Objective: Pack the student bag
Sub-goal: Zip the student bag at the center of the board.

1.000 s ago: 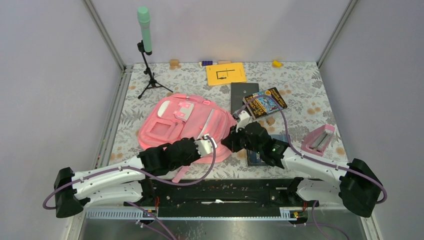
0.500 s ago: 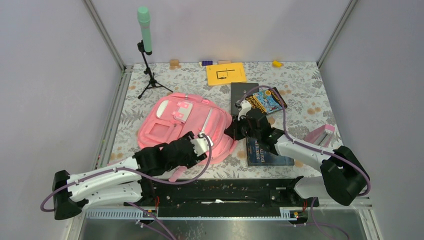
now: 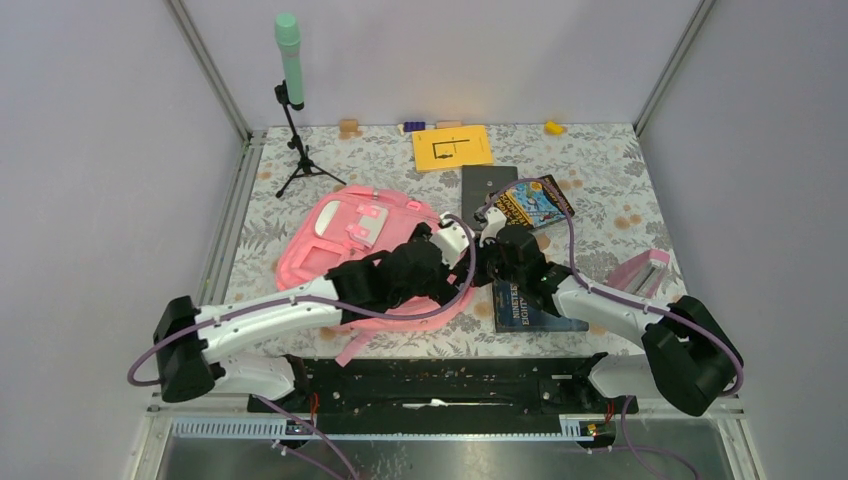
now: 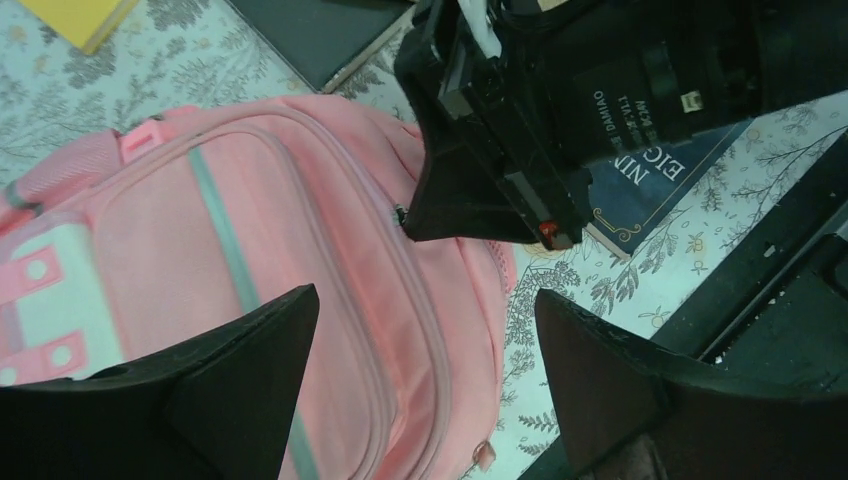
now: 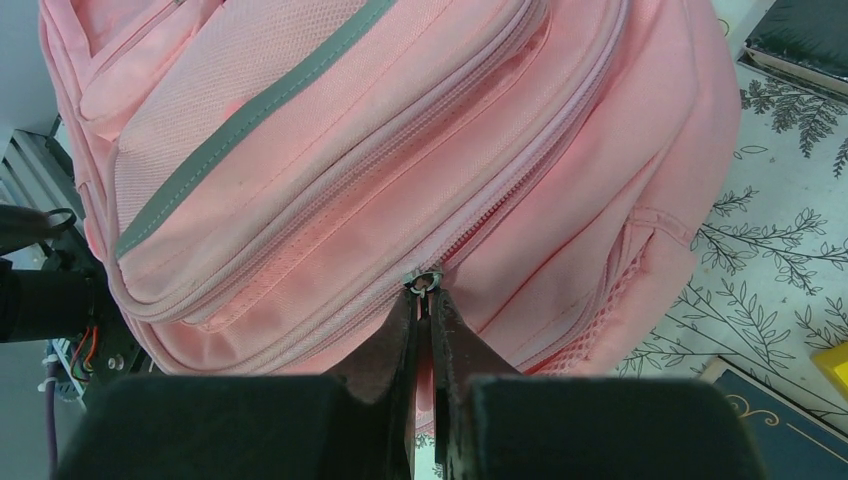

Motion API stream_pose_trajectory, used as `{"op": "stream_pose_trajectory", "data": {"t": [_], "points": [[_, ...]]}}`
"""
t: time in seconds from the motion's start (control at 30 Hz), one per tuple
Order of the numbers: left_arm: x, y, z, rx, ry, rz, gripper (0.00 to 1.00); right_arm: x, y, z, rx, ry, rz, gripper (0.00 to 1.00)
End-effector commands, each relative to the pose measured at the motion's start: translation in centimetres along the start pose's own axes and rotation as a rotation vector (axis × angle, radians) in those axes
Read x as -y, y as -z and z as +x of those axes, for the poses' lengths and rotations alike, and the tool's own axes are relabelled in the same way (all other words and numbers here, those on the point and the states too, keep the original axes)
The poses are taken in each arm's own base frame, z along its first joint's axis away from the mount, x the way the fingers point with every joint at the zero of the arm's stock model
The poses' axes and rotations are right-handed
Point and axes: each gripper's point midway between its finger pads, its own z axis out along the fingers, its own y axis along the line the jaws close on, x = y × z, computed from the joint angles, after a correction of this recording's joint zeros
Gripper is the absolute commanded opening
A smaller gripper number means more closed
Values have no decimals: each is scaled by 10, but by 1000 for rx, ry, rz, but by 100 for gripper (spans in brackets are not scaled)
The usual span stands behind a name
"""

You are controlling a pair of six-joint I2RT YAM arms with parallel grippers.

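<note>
The student bag (image 3: 335, 245) is a big pink backpack lying flat at mid-table, with a pale strip down its front. In the right wrist view the student bag (image 5: 330, 130) fills the frame. My right gripper (image 5: 424, 300) is shut on the metal zipper pull (image 5: 424, 282) at the bag's right edge. My left gripper (image 4: 425, 340) hovers open over the student bag (image 4: 280, 260), nothing between its fingers (image 4: 250, 350). It sits just short of the right gripper (image 4: 480, 180). From above, the left gripper (image 3: 452, 242) and right gripper (image 3: 478, 258) meet at the bag's right side.
A dark blue book (image 3: 530, 305) lies under the right arm. A colourful book (image 3: 535, 203) rests on a dark grey notebook (image 3: 487, 190), with a yellow book (image 3: 452, 147) behind. A pink pencil case (image 3: 640, 277) lies right. A microphone tripod (image 3: 290, 100) stands back left.
My left gripper went from shut to open and its arm swung forward and right across the bag. The right gripper stayed shut and shifted up along the bag's right edge.
</note>
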Motion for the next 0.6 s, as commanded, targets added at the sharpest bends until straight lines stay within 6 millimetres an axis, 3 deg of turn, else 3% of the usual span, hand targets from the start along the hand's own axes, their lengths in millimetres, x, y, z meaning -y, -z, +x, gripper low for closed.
{"op": "stream_pose_trajectory", "data": {"t": [0.0,0.13,0.33,0.5,0.57], "points": [[8,-19,-23,44,88,-20,82,-9,7,-22,78,-5,-27,0],[-6,-32,-7,6,70,-121,79,-11,8,-24,86,-8,-30,0],[-25,-33,15,-24,48,-232,77,-12,8,-26,93,-21,-39,0],[-49,-26,15,8,85,-357,80,-13,7,-24,86,-31,-46,0],[-55,-28,16,-9,88,-377,77,-13,7,-23,87,-32,-46,0]]}}
